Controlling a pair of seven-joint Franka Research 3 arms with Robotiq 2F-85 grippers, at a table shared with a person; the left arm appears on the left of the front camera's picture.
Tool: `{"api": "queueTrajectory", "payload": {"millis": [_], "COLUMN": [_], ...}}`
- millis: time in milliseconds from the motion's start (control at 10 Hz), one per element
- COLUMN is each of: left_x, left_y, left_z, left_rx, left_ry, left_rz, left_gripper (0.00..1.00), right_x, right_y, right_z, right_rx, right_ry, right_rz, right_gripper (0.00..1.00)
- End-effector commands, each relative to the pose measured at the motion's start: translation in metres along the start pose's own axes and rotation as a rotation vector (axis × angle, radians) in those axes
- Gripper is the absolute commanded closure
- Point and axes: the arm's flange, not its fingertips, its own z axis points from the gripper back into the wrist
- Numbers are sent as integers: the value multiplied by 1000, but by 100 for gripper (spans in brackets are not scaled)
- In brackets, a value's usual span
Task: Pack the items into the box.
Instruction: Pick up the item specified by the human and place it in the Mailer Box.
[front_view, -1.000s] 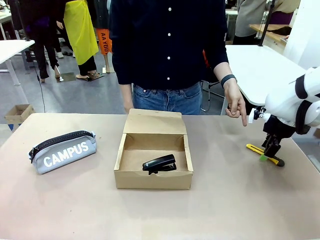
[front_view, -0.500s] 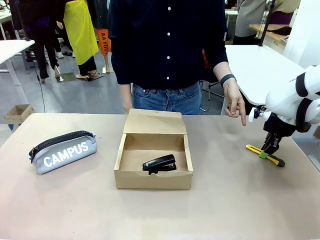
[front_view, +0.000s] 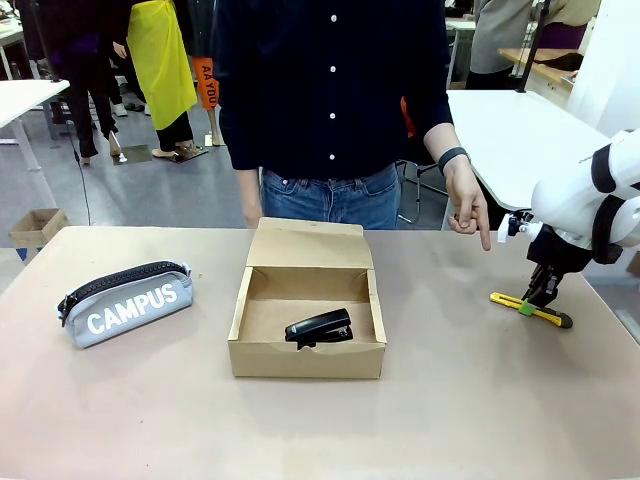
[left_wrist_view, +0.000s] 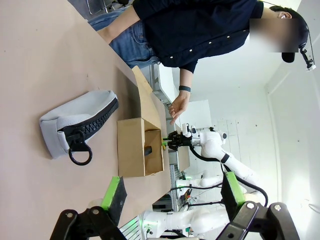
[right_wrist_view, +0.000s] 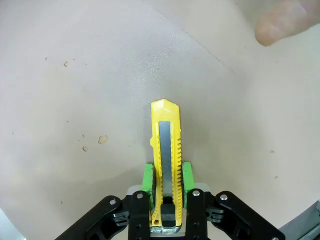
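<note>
Now the right hand (front_view: 526, 308), clenched on the utility knife (right_wrist_view: 165, 135), has yet to lift it off the table (front_view: 450, 400), with the box (front_view: 305, 358) well to its left.

The right gripper (right_wrist_view: 166, 177) has its green pads (right_wrist_view: 148, 176) pressed on both sides of a yellow utility knife (right_wrist_view: 165, 145), whose tip points away over the beige tabletop (right_wrist_view: 75, 75). A few specks (right_wrist_view: 102, 139) lie left of the knife. A blurred fingertip (right_wrist_view: 280, 22) shows well beyond it, to the upper right.
</note>
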Motion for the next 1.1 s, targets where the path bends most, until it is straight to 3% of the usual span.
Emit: {"api": "queueTrajectory", "payload": {"millis": [0, 200, 400, 600, 700, 900, 1000], "left_x": [-2, -2, -2, -2, -2, -2, -2], "left_y": [-1, -1, -1, -1, -1, -1, -1], "left_z": [-1, -1, -1, -1, -1, -1, -1], "left_rx": [-26, -26, -26, -26, -26, -26, -26], "left_ry": [-12, -12, -12, -12, -12, -12, -12], "left_rz": [-22, -22, -22, -22, -22, -22, -22], "left_gripper": [0, 0, 0, 0, 0, 0, 0], "right_x": [1, 2, 10, 1, -9, 8, -2], "right_y": [-1, 13, 54, 72, 60, 66, 69], "right_z": [-1, 41, 94, 114, 114, 111, 124], "right_rx": [17, 32, 79, 99, 61, 98, 89], "right_ry": [34, 28, 4, -27, -50, -25, -46], "right_rz": [-8, -9, -8, -17, -52, 21, 1], "right_gripper": [100, 100, 100, 100, 100, 100, 73]}}
